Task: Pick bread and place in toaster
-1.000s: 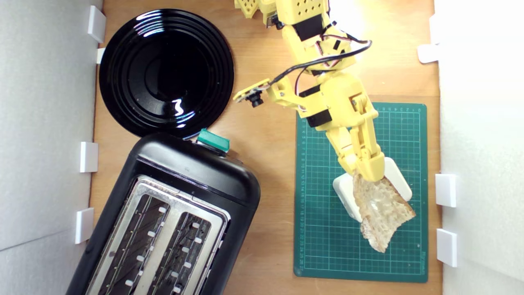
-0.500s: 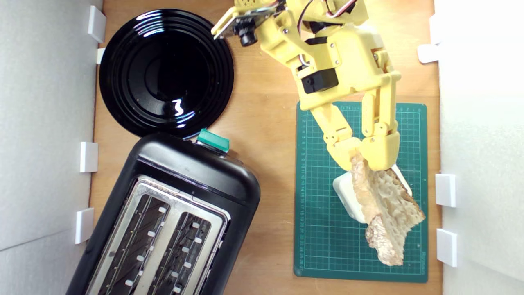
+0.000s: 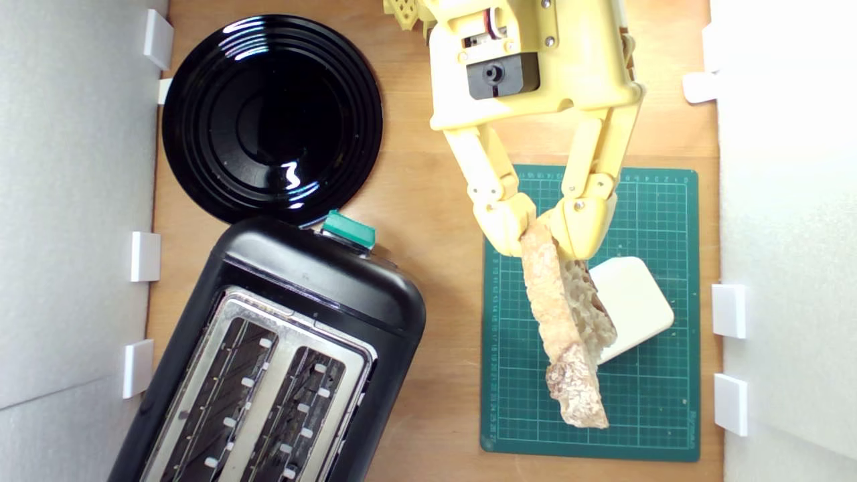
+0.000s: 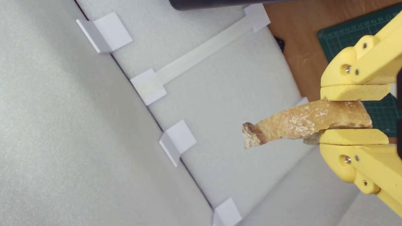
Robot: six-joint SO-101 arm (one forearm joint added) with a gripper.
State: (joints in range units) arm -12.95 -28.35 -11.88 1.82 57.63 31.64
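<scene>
My yellow gripper [image 3: 543,237] is shut on one end of the bread [image 3: 566,328], a thin crusty half-slice that hangs on edge in the air above the green mat [image 3: 663,408]. In the wrist view the bread [image 4: 301,124] sticks out from between the two yellow pads [image 4: 353,136], crust side showing. The black toaster [image 3: 294,335] with silver top and teal lever [image 3: 348,229] stands at the lower part of the exterior view's left, both slots bare. The bread is well to the right of the toaster in that view.
A round glossy black plate [image 3: 271,117] lies behind the toaster. A cream-white rounded block [image 3: 633,304] rests on the mat, partly under the bread. White foam walls with white clips [image 3: 728,310] enclose the wooden table [image 3: 435,201] on both sides.
The gripper has lifted and swung toward the exterior view's left with the bread, turning the slice from lying flat on the white block to hanging on edge. The block is now mostly uncovered.
</scene>
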